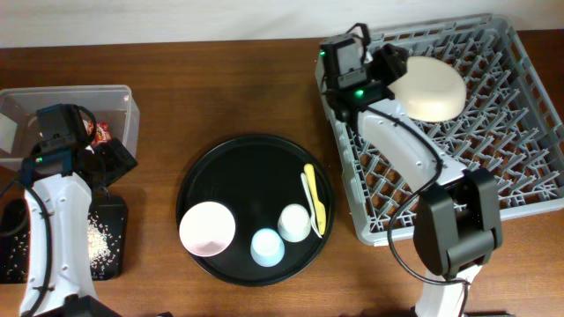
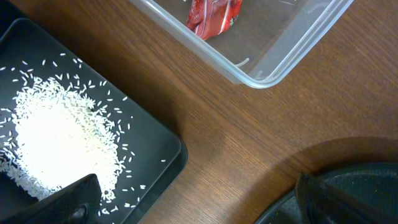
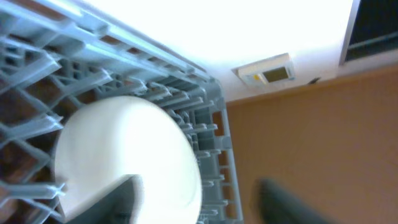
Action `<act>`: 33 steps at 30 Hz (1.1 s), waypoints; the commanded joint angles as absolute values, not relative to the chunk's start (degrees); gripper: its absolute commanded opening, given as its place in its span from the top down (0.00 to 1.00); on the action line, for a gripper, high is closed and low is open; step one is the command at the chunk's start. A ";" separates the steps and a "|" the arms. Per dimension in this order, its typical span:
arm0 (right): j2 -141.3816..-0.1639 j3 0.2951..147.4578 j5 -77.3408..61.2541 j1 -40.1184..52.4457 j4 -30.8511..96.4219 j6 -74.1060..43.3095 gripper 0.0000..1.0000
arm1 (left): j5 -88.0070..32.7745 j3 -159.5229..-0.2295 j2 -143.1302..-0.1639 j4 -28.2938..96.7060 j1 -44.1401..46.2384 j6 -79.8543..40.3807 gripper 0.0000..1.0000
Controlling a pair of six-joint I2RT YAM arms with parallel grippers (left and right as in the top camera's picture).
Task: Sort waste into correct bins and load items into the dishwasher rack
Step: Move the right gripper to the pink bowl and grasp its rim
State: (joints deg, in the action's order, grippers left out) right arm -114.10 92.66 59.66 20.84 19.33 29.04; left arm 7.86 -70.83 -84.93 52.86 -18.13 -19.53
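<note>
**A:** What's the surface like, L to R?

**B:** A brown wood-grain table (image 1: 220,79) is filling the view, w/ a pale strip (image 1: 176,18) running beyond its far edge. Far L, a clear box (image 1: 132,110) is holding a red wrapper (image 1: 101,132). In front of it, a shallow black tray (image 2: 158,155) is holding rice (image 2: 56,140). Beside that tray the left gripper (image 2: 199,205) is hovering over bare wood, jaws spread wide, gripping nothing.

**A:** Middle?

**B:** A round black tray (image 1: 251,172) is carrying a pink bowl (image 1: 207,228), light blue cup (image 1: 266,246), white cup (image 1: 293,223) and pale yellow fork and spoon (image 1: 314,204).

**A:** And R?

**B:** A grey rack (image 1: 502,150) is taking up the R side. A cream plate (image 1: 430,88) is leaning among pegs nr its far L part. The right gripper (image 3: 202,208) is sitting at the plate's rim, jaws parted, not clamping it. Behind, a bright white wall (image 3: 186,25) is showing a small white box (image 3: 267,70) and a dark panel (image 3: 373,25).
</note>
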 commanded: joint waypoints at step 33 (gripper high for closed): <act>-123.72 97.67 -17.10 52.03 47.70 -0.93 0.33 | 7.70 -71.31 -84.97 52.73 -18.17 -20.27 0.01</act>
